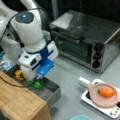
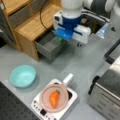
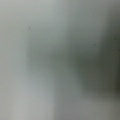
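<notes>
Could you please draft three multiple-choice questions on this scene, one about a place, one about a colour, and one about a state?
1. Where does the gripper hang?
A. over the open drawer
B. over the toaster oven
C. over the pink pan

2. What colour is the bowl?
A. red
B. teal
C. black

3. How does the drawer stand?
A. pulled out of the wooden cabinet
B. pushed fully in
C. lying on the floor

Answers:
1 A: in both front views the gripper is down at the drawer, close to a green item.
2 B: the bowl beside the white cooker is pale teal in a front view.
3 A: its grey tray juts from the cabinet front in both front views.
</notes>
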### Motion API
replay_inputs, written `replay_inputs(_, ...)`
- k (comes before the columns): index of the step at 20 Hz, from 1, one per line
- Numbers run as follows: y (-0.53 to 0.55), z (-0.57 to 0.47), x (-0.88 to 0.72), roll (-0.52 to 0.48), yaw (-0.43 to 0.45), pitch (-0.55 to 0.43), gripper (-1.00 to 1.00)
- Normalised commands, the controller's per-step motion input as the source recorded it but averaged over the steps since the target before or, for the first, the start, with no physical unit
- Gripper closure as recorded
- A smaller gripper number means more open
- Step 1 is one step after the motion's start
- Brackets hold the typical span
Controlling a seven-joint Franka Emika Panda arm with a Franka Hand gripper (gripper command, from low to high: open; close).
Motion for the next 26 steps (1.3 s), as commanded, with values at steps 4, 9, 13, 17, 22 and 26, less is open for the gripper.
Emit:
replay_inputs(4, 0.27, -0.09, 0.01, 0.080, -0.197, -0.149, -1.00)
replay_inputs(9, 0.20, -0.07, 0.03, 0.099, -0.181, -0.125, -1.00)
replay_inputs(13, 0.19, -0.06, 0.02, 0.115, -0.187, -0.089, -1.00)
replay_inputs(17, 0.23, -0.03, 0.01, 0.118, -0.184, -0.074, -1.00)
replay_inputs(22, 0.26, 0.00, -0.02, 0.115, -0.178, -0.063, -1.00)
replay_inputs(26, 0.31, 0.00, -0.03, 0.105, -0.170, -0.057, -1.00)
